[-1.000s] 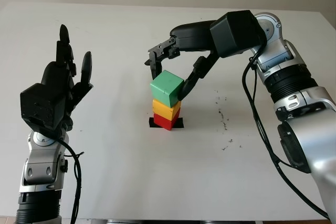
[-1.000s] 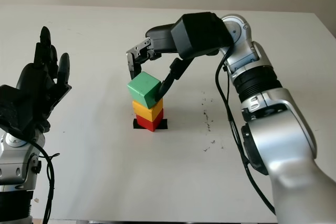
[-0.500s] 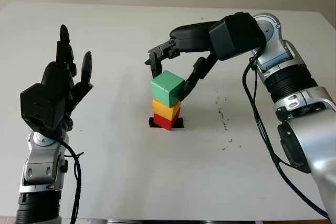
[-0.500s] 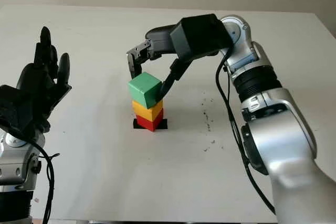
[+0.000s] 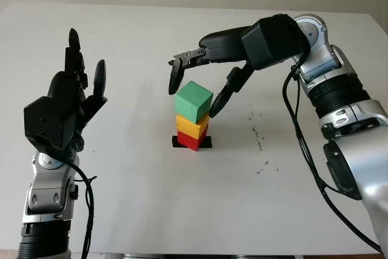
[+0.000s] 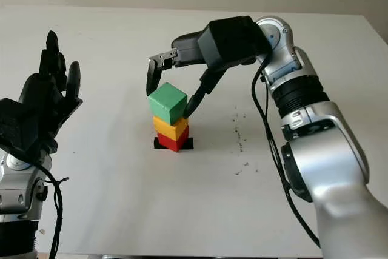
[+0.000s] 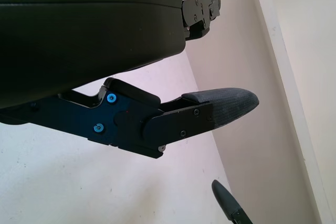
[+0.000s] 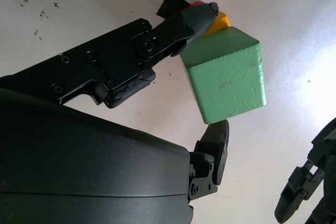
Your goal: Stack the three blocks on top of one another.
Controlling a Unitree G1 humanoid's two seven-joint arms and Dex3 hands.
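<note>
Letting go, our right robot hand has spread its fingers off the green block, which a second ago it gripped; the block now sits freely on the yellow block and red block, mid-surface. We judge the stack complete. Fingers flank green at 10 and 4 o'clock; our left robot hand stays raised, released, at 9 o'clock.

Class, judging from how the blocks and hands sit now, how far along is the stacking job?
Done: the green block sits on the yellow block, which sits on the red block. In hand: nothing; the right hand is open around the green block, fingers off its sides. The left hand is raised and open. Left: only withdrawing the right hand.
</note>
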